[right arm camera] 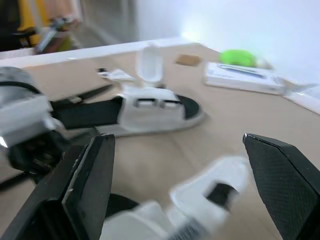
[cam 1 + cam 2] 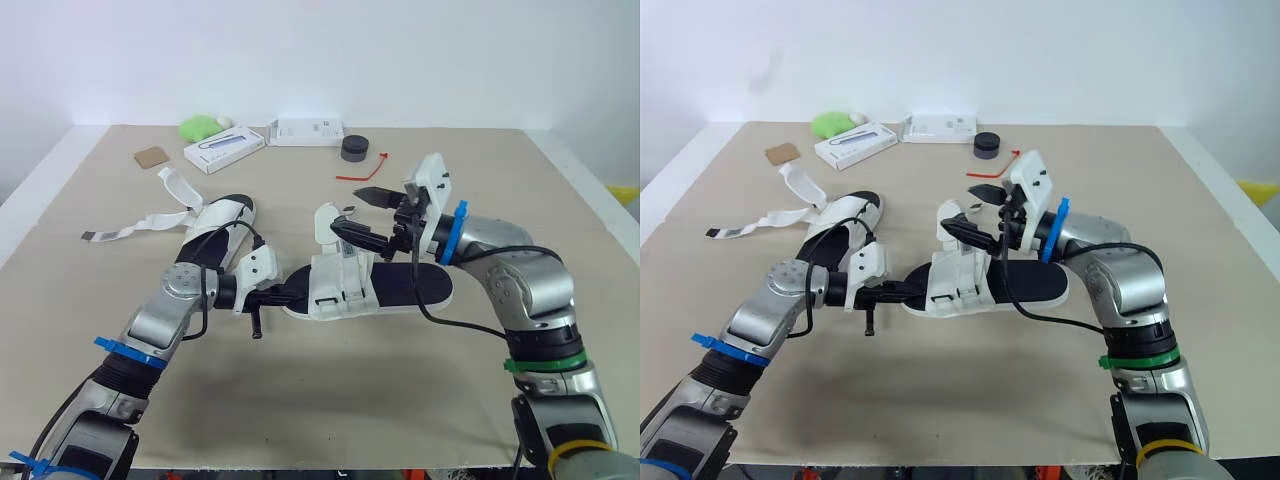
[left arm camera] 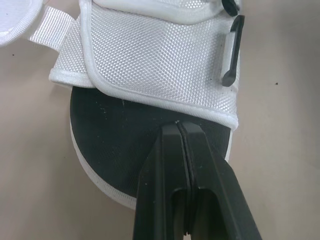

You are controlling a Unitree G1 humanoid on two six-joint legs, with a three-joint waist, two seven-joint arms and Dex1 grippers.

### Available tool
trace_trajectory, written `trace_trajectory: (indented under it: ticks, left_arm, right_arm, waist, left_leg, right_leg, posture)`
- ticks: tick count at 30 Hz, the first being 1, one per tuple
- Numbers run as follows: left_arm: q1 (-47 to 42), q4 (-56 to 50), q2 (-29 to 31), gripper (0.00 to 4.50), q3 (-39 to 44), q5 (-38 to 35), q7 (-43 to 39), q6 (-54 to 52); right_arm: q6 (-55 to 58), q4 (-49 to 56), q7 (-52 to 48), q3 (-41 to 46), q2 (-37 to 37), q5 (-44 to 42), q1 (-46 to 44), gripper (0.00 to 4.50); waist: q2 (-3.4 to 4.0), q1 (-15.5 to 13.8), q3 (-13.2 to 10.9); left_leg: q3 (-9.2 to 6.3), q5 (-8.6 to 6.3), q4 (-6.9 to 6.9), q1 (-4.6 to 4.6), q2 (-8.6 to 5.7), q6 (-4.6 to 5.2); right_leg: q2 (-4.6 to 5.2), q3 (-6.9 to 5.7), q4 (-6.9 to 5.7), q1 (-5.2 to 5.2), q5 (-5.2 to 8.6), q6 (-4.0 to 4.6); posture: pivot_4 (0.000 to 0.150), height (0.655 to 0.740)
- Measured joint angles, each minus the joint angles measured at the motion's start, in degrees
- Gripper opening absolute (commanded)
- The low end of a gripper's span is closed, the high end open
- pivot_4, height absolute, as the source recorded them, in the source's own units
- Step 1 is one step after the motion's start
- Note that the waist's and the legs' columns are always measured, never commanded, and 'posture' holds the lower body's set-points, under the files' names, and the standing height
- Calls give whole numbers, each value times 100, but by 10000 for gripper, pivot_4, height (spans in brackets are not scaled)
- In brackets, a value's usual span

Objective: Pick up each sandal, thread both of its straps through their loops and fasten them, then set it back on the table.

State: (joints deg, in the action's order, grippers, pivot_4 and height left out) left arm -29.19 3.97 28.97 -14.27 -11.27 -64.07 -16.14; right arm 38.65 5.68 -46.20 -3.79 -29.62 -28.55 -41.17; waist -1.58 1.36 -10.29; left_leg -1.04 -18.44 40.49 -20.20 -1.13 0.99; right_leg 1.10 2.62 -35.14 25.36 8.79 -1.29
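left gripper (image 2: 296,294) fingers pressed together, tips on the near sandal's (image 2: 395,280) toe insole | right gripper (image 2: 362,214) spread wide, just beside its upright white strap (image 2: 325,220)

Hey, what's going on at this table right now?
A two-armed robot is working on the near sandal in the middle of the table. Its left tool, fingers shut, sits at the sandal's toe end. The right tool is open at the sandal's raised white strap, which stands up unfastened. A second sandal lies farther back on the left, its long strap trailing loose across the table.
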Motion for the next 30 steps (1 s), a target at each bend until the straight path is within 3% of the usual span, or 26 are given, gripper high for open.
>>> trace_trajectory:
  ticks: [4,9,18,21,27,28,30]
  left_arm:
    - [-5,4,-57,0,-3,4,7,3]
    - [-4,1,-66,0,-5,7,8,4]
    - [4,-8,-60,0,1,7,41,3]
    - [11,-17,-59,0,4,7,44,3]
    - [37,-58,-53,0,4,6,75,1]
    - [39,-59,-53,0,4,5,78,1]
    - [44,-64,-51,0,4,5,87,1]
  right_arm:
    - [967,-734,130,-24,111,-107,-450,43933]
    - [862,-1571,-4,-94,43,211,-707,43933]
    - [1382,-1987,-224,-72,137,170,-975,43933]
    - [1602,-2088,-259,-70,185,138,-1046,35514]
    - [1720,-2182,-313,-71,191,148,-1061,4637]
    - [1722,-2182,-317,-71,192,148,-1061,1430]
    - [1721,-2185,-350,-71,193,152,-1063,438]
  waist:
    - [0,-2,0]
    - [0,-2,0]
    - [0,-2,0]
    - [1,-1,0]
    - [1,-1,0]
    - [1,-1,0]
    - [1,-1,0]
  left_leg:
    - [1,0,0,-5,-6,0]
    - [0,-2,-8,-10,-9,2]
    - [-2,-2,-10,-10,-8,2]
    - [-2,-2,-10,-10,-8,2]
    - [-3,-3,-10,-10,-8,2]
    - [-3,-3,-10,-10,-8,2]
    - [-3,-3,-10,-10,-8,2]
  right_leg:
    - [17,-9,1,2,-2,1]
    - [22,-15,4,8,-2,1]
    - [22,-16,3,9,-2,1]
    - [22,-17,3,9,-2,2]
    - [23,-18,2,9,-2,1]
    - [23,-18,2,9,-2,1]
    - [23,-18,2,9,-2,2]
  posture:
    - [1500,7400]
    - [1500,7400]
    - [1500,7400]
    - [1500,7400]
    - [1500,7400]
    - [1500,7400]
    - [1500,7400]
